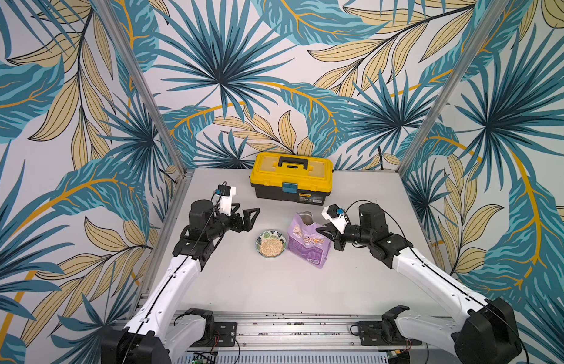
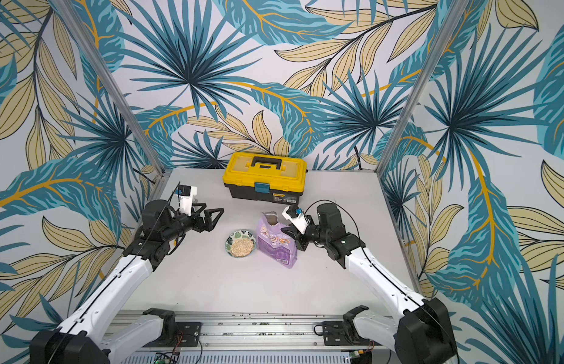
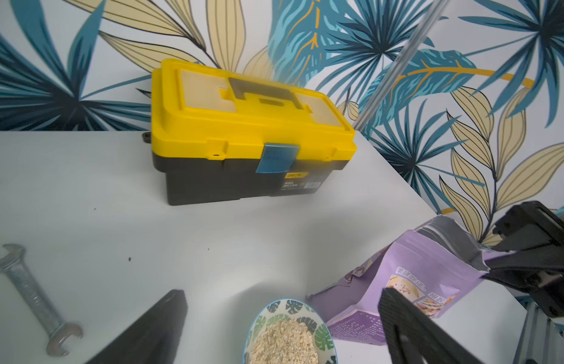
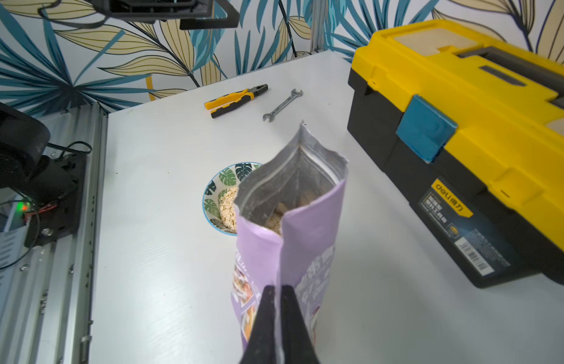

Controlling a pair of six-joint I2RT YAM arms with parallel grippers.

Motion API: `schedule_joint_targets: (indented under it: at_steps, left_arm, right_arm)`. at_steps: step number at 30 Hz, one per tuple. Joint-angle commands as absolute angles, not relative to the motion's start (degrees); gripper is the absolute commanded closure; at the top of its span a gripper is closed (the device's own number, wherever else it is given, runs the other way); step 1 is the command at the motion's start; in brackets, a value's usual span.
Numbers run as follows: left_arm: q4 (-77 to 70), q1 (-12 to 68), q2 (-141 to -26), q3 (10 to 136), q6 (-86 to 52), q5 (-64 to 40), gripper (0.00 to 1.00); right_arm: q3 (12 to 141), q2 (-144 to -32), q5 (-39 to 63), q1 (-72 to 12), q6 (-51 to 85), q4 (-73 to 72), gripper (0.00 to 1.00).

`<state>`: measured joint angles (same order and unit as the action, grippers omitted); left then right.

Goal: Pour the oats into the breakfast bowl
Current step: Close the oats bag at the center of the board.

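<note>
The breakfast bowl [image 1: 264,237] [image 2: 233,237] [image 3: 268,312] [image 4: 227,176], white with green leaves, sits mid-table and holds a heap of the oats [image 1: 270,247] [image 3: 287,343]. Touching its right side stands the lilac pouch [image 1: 309,245] [image 2: 277,247] [image 4: 306,239], upright with its top open and more oats [image 4: 274,222] inside. My right gripper [image 1: 327,232] [image 4: 278,288] is shut on the pouch's side seam, the thin fold pinched between both fingers. Hovering left of the bowl, my left gripper [image 1: 252,215] [image 3: 282,294] is open and holds nothing.
A closed yellow toolbox [image 1: 291,176] [image 4: 463,126] stands at the back of the table, behind the pouch. A wrench [image 4: 282,105] [image 3: 32,293] and yellow-handled pliers [image 4: 235,100] lie at the left, near my left arm. An aluminium rail [image 1: 290,327] runs along the front edge.
</note>
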<state>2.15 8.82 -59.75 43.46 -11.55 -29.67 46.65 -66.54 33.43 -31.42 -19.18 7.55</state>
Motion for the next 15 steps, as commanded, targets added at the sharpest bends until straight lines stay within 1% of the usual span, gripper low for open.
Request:
schedule_joint_targets:
  at_steps: [1, 3, 6, 8, 10, 12, 13, 14, 15]
  left_arm:
    - [-1.72, 12.73, -59.63, 45.23, -0.10, -34.75, 0.00]
    - [-2.61, 14.75, -59.88, 44.49, 5.12, -37.83, 0.00]
    - [-6.45, 16.64, -60.52, 42.65, 9.48, -43.71, 0.01]
    - [-7.57, 18.24, -61.47, 42.02, 13.01, -46.07, 0.02]
    - [-6.44, 20.16, -63.77, 43.00, 16.89, -47.29, 0.09]
    - [-4.37, 21.88, -67.31, 45.55, 19.80, -48.73, 0.18]
    - [-3.17, 22.84, -70.05, 47.45, 20.78, -49.78, 0.25]
    - [-2.86, 23.27, -71.89, 48.74, 21.16, -50.69, 0.29]
    - [-3.24, 23.58, -73.73, 49.72, 21.21, -51.16, 0.31]
  right_arm:
    - [50.08, -66.73, 32.89, -31.05, -26.14, 16.94, 1.00]
    - [51.63, -66.63, 33.60, -30.71, -29.96, 20.13, 1.00]
    - [52.89, -66.05, 34.57, -30.21, -33.89, 23.03, 1.00]
    - [53.22, -65.46, 35.36, -30.07, -35.99, 24.21, 1.00]
    - [53.38, -65.02, 36.38, -30.14, -37.20, 24.75, 1.00]
    - [53.14, -64.85, 37.42, -30.06, -38.35, 24.95, 1.00]
    - [53.13, -65.06, 38.19, -30.12, -39.34, 25.52, 1.00]
    - [53.17, -65.24, 38.48, -30.10, -39.72, 25.87, 1.00]
    - [53.29, -65.42, 38.43, -30.09, -39.92, 26.26, 1.00]
